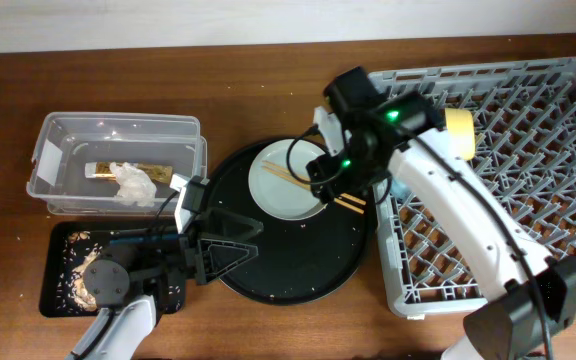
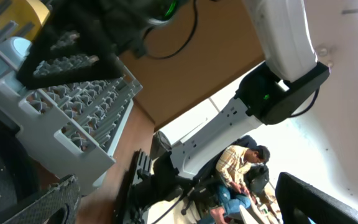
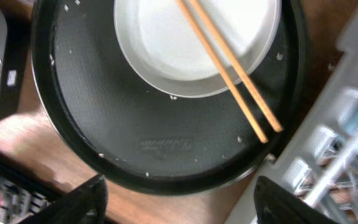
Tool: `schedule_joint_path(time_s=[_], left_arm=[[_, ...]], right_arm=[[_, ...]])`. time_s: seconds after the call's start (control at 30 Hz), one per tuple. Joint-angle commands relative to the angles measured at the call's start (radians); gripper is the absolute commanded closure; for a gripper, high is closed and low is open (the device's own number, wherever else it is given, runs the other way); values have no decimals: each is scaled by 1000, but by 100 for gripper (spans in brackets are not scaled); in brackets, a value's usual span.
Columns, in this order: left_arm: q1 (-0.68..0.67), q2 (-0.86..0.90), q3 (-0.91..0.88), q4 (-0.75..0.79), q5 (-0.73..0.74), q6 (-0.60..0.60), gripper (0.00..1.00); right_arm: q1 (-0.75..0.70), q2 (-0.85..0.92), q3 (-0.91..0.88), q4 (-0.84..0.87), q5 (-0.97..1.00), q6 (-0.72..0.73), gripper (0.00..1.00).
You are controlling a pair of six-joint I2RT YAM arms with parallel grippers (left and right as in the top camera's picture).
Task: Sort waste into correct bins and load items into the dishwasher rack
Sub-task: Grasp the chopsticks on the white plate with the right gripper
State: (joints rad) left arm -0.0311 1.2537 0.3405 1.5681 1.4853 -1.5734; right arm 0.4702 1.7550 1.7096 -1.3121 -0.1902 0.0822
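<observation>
1. Currently I take the round black tray (image 1: 298, 270), in the middle of the worktop (image 1: 268, 90), as my landmark and place everything else from it.
2. On its far side sits the white plate (image 3: 185, 56). Two chopsticks (image 3: 229, 71) lie side by side across the plate, and their ends reach past its rim over the tray's floor on the rack side.
3. My right gripper (image 3: 188, 202) hangs over this tray, its jaws spread wide with nothing between them.
4. My left gripper (image 2: 173, 193) sits at the tray's left edge, jaws likewise parted and empty.
5. Just right of the tray stands the dishwasher rack (image 1: 528, 230). A yellow bowl (image 1: 460, 130) rests in its far part, and the left wrist view shows a light blue cup (image 2: 14, 48) close beside that bowl.
6. Left of the tray and farther back is the clear tub (image 1: 58, 135), holding the crumpled napkin (image 1: 133, 185) and the wrapper strip (image 1: 103, 170).
7. Left of the tray, toward the near edge, the small black tray (image 1: 53, 300) holds the food scraps (image 1: 86, 280), with loose crumbs scattered around them.
</observation>
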Motion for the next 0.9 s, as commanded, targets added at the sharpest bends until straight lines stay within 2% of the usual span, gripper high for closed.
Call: schedule_joint_path(time_s=[0.0,0.07,0.1,0.13,0.23,0.53,0.67,0.8,0.87], left_arm=[[6,-5,7,18,5,19,1],[6,-5,7,18,5,19,1],[6,-5,7,18,5,19,1],[6,-5,7,18,5,19,1],[6,-5,7,18,5,19,1],[6,-5,7,18,5,19,1],[6,-5,7,18,5,19,1],[6,-5,7,18,5,19,1],[6,-5,7,18,5,19,1]], right_arm=[[47,6,-109,140,122,5,55],[47,6,-244,343,201,-12,71],[47,6,-283,396,240,-45,75],[47,6,-346,481,326,-93,70],[45,6,-370,511,538,-105,68],[45,6,-504,517,510,-104,67],[45,6,-536,533,460,-104,58],[45,6,-536,558,460,-104,55],[45,13,-536,563,460,-105,51]])
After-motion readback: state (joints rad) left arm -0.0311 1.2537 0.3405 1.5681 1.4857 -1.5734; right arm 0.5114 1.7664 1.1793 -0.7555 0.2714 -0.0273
